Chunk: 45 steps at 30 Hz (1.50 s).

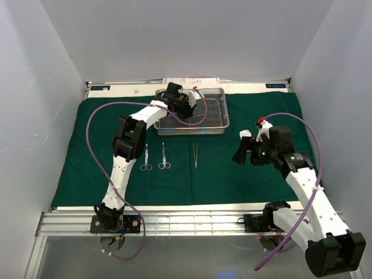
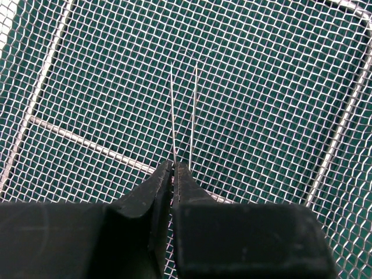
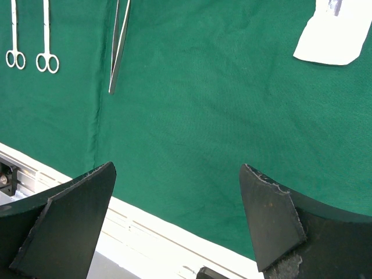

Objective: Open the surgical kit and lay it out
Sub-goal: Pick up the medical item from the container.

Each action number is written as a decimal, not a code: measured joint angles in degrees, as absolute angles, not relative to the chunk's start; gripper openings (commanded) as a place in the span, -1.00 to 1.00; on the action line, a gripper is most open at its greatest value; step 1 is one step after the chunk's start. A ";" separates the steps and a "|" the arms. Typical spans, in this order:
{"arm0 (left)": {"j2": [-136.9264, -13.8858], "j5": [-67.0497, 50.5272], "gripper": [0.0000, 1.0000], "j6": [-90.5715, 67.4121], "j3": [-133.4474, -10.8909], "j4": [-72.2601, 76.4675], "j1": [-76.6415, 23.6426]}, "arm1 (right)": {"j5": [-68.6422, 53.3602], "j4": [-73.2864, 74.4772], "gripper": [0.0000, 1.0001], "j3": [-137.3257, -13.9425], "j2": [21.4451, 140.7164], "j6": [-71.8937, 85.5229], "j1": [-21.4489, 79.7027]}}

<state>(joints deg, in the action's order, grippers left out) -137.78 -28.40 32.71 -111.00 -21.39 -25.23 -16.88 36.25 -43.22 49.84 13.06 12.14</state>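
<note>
The dark green cloth (image 1: 232, 180) lies spread flat over the table. The wire-mesh tray (image 1: 224, 111) stands at its back centre. My left gripper (image 1: 185, 107) reaches down into the tray. In the left wrist view its jaws (image 2: 173, 165) stand with only a slit between them, and one leg of thin tweezers (image 2: 174, 116) runs into the slit. The other leg passes by the right finger. Two scissors (image 1: 145, 158) (image 1: 164, 157) and another pair of tweezers (image 1: 195, 156) lie on the cloth in front of the tray. My right gripper (image 1: 239, 152) hovers open and empty over the cloth (image 3: 192, 116).
A white packet (image 3: 334, 35) lies on the cloth at the right wrist view's top right. White paper (image 1: 190, 79) sits behind the tray at the back wall. The cloth's near edge meets the white table rail (image 1: 192, 209). White walls enclose both sides.
</note>
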 measured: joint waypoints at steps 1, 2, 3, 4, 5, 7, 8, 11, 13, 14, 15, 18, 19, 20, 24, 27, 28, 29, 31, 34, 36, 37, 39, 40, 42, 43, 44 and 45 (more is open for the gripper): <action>-137.78 -28.36 -0.61 32.69 -111.00 -21.39 -25.23 | -16.88 36.25 0.84 -43.22 49.84 13.06 12.14; -137.78 -28.27 -0.55 32.71 -111.00 -21.39 -25.23 | -16.88 36.25 0.84 -43.22 49.84 13.06 12.14; -137.78 -28.16 -0.52 32.73 -111.00 -21.37 -25.23 | -16.88 36.25 0.84 -43.22 49.84 13.06 12.14; -137.78 -28.01 -0.48 32.69 -111.00 -21.32 -25.23 | -16.88 36.27 0.84 -43.22 49.84 13.06 12.14; -137.78 -27.88 -0.47 32.73 -111.00 -21.26 -25.23 | -16.88 36.25 0.84 -43.22 49.87 13.06 12.14; -137.78 -27.62 -0.49 32.71 -111.00 -21.10 -25.23 | -16.88 36.25 0.85 -43.22 49.87 13.06 12.14; -137.78 -27.44 -0.54 32.69 -111.00 -21.10 -25.23 | -16.91 36.25 0.84 -43.22 49.87 13.06 12.14; -137.78 -26.70 -0.80 31.99 -111.09 -21.45 -25.36 | -16.88 36.25 0.84 -43.22 49.87 13.06 12.14; -137.80 -25.91 -1.00 31.44 -111.61 -22.31 -25.61 | -16.88 36.25 0.84 -43.22 49.87 13.06 12.14; -137.82 -25.19 -1.00 31.38 -111.92 -22.63 -25.74 | -16.91 36.25 0.85 -43.22 49.87 13.06 12.14; -137.88 -24.69 -1.00 31.33 -112.18 -22.90 -25.78 | -16.88 36.25 0.84 -43.22 49.87 13.06 12.14; -137.91 -23.68 -1.00 30.87 -112.29 -23.22 -25.78 | -16.88 36.25 0.85 -43.22 49.87 13.06 12.14; -137.91 -23.31 -1.00 30.59 -112.31 -23.27 -25.80 | -16.88 36.25 0.85 -43.22 49.87 13.06 12.14; -137.91 -23.00 -1.00 30.20 -112.36 -23.29 -25.85 | -16.88 36.25 0.85 -43.22 49.87 13.06 12.14; -137.88 -20.62 -1.00 27.03 -112.51 -23.00 -26.13 | -16.88 36.25 0.84 -43.22 49.82 13.06 12.14; -137.88 -17.21 -1.00 23.73 -112.66 -22.17 -26.26 | -16.88 36.25 0.84 -43.22 49.47 13.06 12.14; -137.86 -15.73 -1.00 22.48 -112.66 -21.82 -26.26 | -16.88 36.25 0.84 -43.22 49.19 13.06 12.14; -137.84 -14.46 -1.00 21.37 -112.66 -21.50 -26.24 | -16.88 36.25 0.84 -43.22 49.04 13.06 12.14; -137.78 -11.53 -1.00 19.03 -112.60 -20.40 -26.22 | -16.88 36.25 0.84 -43.22 48.53 13.06 12.14; -136.84 -7.94 -1.00 15.81 -111.66 -18.33 -26.20 | -16.88 36.25 0.84 -43.22 47.88 13.06 12.14; -136.05 -5.91 -1.00 13.89 -111.33 -17.32 -26.11 | -16.88 36.25 0.84 -43.18 47.51 13.06 12.14; -135.70 -4.82 -1.00 12.91 -111.31 -16.97 -26.09 | -16.88 36.21 0.84 -43.05 47.29 13.06 12.14; -134.91 -2.59 -1.00 10.94 -111.24 -16.38 -26.04 | -16.88 36.03 0.84 -42.59 46.83 13.06 12.14; -134.45 -1.32 -1.00 9.93 -111.24 -16.21 -26.04 | -16.88 36.10 0.84 -42.35 46.65 13.06 12.14; -133.43 0.80 -1.00 7.86 -111.24 -16.01 -26.04 | -16.86 36.16 0.84 -42.17 46.44 13.06 12.14; -132.77 1.85 -1.00 6.96 -111.24 -15.97 -26.06 | -16.86 36.07 0.84 -42.17 46.30 13.06 12.14; -132.16 2.83 -1.00 5.98 -111.22 -15.99 -26.09 | -16.86 36.07 0.84 -42.17 46.17 13.06 12.14; -131.41 3.84 -1.00 4.93 -111.20 -15.99 -26.13 | -16.86 36.10 0.84 -42.17 46.00 13.06 12.14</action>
